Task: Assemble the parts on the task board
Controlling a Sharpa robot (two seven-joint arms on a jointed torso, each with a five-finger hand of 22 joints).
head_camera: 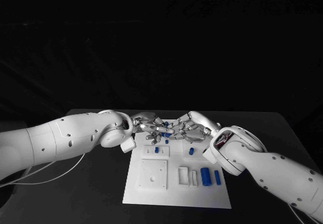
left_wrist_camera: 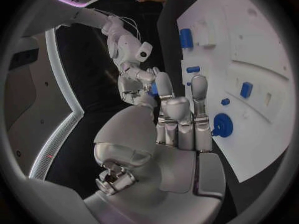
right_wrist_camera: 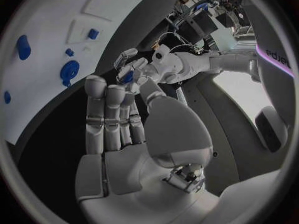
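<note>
Black table, white task board [head_camera: 176,189], both hands' fingers [head_camera: 153,127] round one small blue part [head_camera: 165,134]

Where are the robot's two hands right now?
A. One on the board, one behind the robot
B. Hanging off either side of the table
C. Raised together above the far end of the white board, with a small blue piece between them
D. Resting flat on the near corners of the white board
C: the left hand and right hand meet fingertip to fingertip over the far end of the board, a small blue piece between their fingers.
</note>
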